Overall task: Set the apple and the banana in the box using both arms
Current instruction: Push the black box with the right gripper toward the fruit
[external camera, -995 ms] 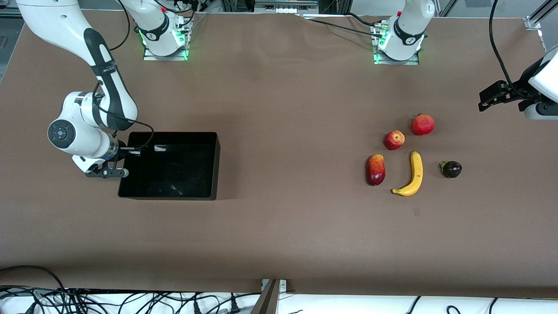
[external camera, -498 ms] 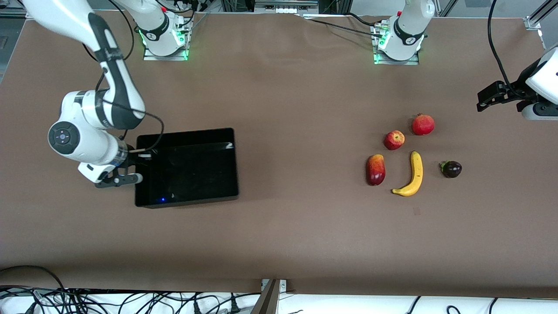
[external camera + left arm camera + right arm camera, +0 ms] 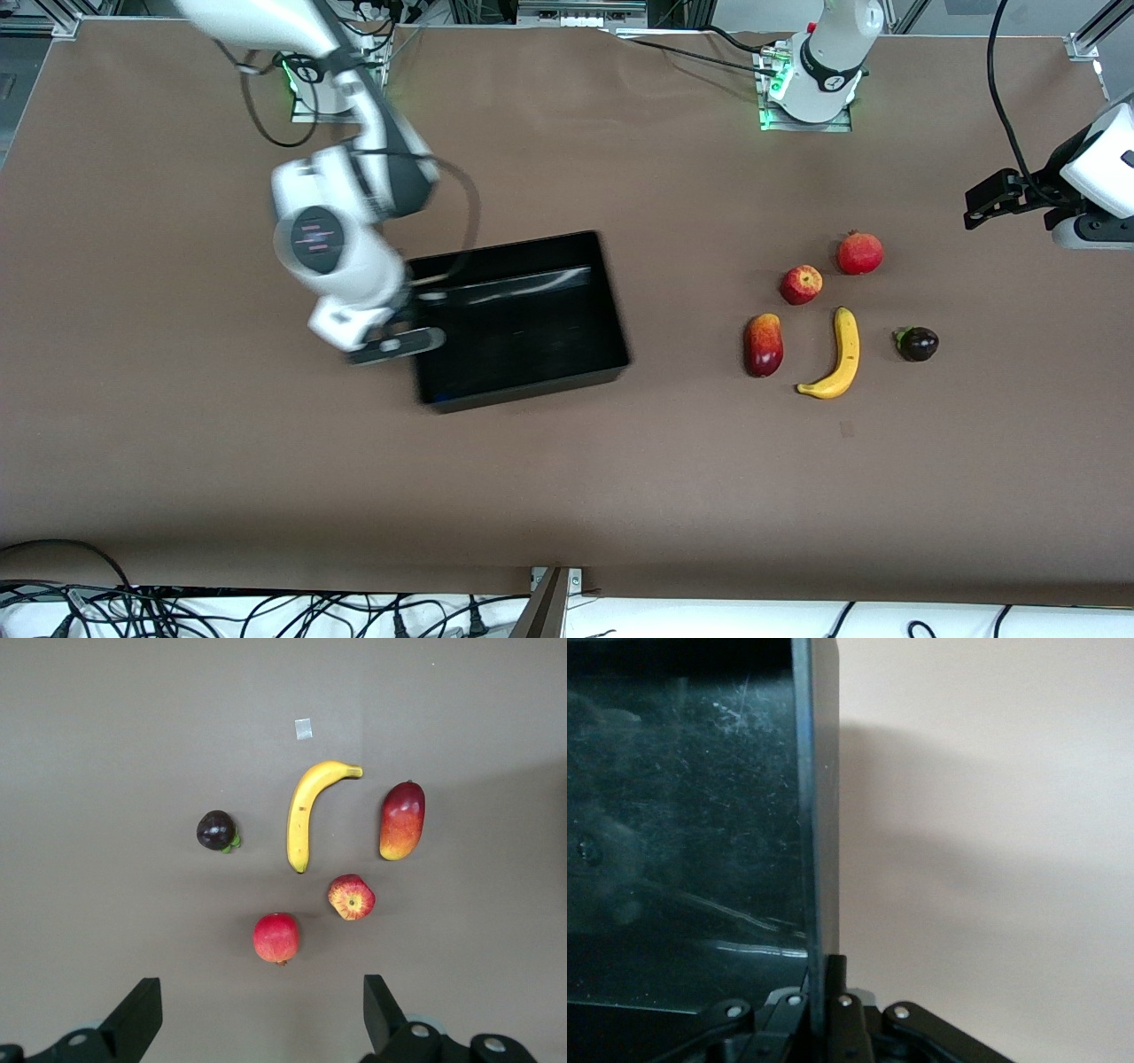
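— How is the box (image 3: 532, 354) held?

— Its wall at the right arm's end is clamped between the closed fingers of the right gripper (image 3: 416, 319); in the right wrist view the thin wall (image 3: 815, 859) is seen pinched by that gripper (image 3: 824, 992). The box is skewed in the air above the brown table (image 3: 567, 487).

— And the fruit?

— The apple (image 3: 801, 284) is found at about eleven o'clock from the banana (image 3: 837, 354), just beside it. A plain red round fruit (image 3: 859, 252), a mango-like fruit (image 3: 763, 345) and a dark purple fruit (image 3: 918, 343) are grouped around them.

— The left gripper (image 3: 997, 193)?

— It is held above the table's end, at two o'clock from the fruit, fingers (image 3: 137, 1019) spread wide, nothing gripped.
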`<state>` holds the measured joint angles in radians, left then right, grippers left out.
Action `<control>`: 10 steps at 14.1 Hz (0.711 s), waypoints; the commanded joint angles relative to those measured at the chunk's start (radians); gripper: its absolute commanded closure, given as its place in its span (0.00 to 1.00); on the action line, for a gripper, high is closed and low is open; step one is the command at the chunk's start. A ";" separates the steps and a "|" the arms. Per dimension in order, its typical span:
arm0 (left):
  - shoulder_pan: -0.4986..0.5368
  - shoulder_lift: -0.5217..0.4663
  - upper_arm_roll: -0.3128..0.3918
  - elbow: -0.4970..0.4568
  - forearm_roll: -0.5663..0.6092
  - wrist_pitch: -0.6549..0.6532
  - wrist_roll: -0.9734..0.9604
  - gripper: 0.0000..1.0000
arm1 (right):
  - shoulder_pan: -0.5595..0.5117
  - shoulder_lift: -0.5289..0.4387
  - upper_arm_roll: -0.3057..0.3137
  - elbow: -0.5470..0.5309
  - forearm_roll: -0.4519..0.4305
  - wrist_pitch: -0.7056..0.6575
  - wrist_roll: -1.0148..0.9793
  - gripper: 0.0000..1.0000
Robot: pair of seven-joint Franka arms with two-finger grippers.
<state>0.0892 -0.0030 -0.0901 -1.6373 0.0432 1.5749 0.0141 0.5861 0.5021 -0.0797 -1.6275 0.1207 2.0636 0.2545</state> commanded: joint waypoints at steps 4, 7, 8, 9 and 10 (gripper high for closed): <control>-0.006 0.038 -0.004 0.005 0.003 0.008 0.007 0.00 | 0.202 0.255 -0.012 0.290 0.063 0.025 0.294 1.00; -0.014 0.069 -0.004 -0.001 0.004 0.001 0.010 0.00 | 0.239 0.315 -0.012 0.293 0.066 0.134 0.341 1.00; -0.017 0.080 -0.005 -0.001 0.004 0.001 0.010 0.00 | 0.244 0.322 -0.012 0.293 0.072 0.139 0.350 1.00; -0.022 0.095 -0.005 -0.001 0.009 0.001 0.010 0.00 | 0.244 0.328 -0.012 0.293 0.080 0.144 0.371 1.00; -0.032 0.100 -0.007 -0.002 0.010 -0.003 0.010 0.00 | 0.245 0.335 -0.012 0.293 0.083 0.148 0.397 1.00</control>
<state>0.0737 0.0799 -0.0949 -1.6457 0.0432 1.5782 0.0155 0.8259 0.8242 -0.0817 -1.3696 0.1759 2.2105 0.6113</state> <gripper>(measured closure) 0.000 0.969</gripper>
